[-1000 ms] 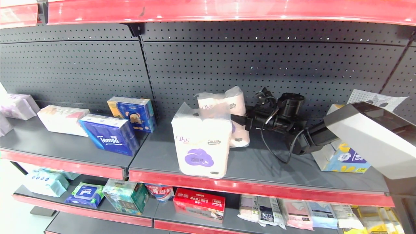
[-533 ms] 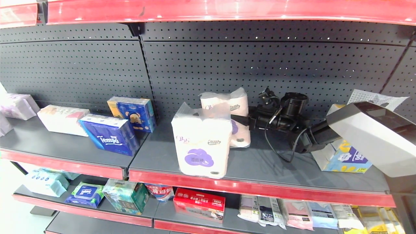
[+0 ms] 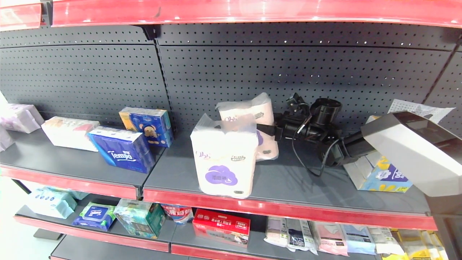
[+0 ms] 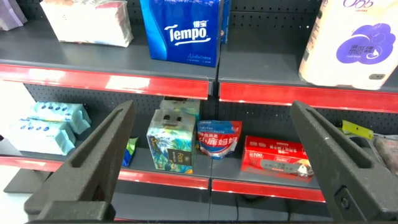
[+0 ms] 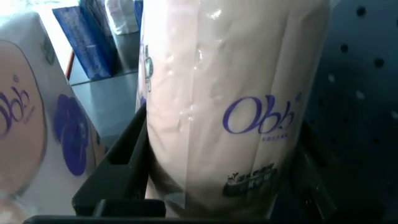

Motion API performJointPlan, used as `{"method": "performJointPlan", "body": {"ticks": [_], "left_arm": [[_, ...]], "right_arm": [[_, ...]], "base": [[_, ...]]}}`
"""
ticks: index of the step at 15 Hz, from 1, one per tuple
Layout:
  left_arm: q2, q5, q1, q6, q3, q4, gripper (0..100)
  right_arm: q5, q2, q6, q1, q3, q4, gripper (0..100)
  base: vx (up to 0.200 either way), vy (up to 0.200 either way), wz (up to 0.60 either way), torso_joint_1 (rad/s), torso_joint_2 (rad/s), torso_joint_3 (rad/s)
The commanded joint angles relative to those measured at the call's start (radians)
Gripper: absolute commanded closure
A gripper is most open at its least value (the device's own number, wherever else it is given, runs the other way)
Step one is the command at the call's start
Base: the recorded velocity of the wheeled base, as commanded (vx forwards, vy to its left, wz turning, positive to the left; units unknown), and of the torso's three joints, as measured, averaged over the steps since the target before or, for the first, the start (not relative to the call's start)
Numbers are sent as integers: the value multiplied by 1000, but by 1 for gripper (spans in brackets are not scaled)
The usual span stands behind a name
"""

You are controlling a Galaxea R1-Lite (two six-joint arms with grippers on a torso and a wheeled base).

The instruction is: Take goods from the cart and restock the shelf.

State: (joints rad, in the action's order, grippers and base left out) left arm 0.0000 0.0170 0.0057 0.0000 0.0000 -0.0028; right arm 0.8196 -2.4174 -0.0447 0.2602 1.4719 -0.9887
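The right claw (image 3: 266, 130) is clamped on a toilet-paper pack (image 3: 249, 108) near the back of the shelf (image 3: 288, 180). A second pack (image 3: 223, 159) stands just in front of that claw. The left claw (image 4: 211, 165) has its jaws wide apart.

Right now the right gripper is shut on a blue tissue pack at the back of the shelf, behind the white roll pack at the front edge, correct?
No: the blue tissue pack stands farther left, untouched. The right gripper is shut on a second white roll pack, seen between its fingers in the right wrist view. The rest holds.
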Motion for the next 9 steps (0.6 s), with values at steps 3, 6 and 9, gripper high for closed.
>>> {"method": "performJointPlan", "body": {"ticks": [3,6,9], "left_arm": [[0,0,0,0,0,0,0],[0,0,0,0,0,0,0],[0,0,0,0,0,0,0]], "right_arm": [[0,0,17,24,21,-2,100],[-2,-2,23,45,33,-2,100],[-8,-2,43,45,57,-2,100]], "base": [[0,0,0,0,0,0],[0,0,0,0,0,0],[0,0,0,0,0,0]]}}
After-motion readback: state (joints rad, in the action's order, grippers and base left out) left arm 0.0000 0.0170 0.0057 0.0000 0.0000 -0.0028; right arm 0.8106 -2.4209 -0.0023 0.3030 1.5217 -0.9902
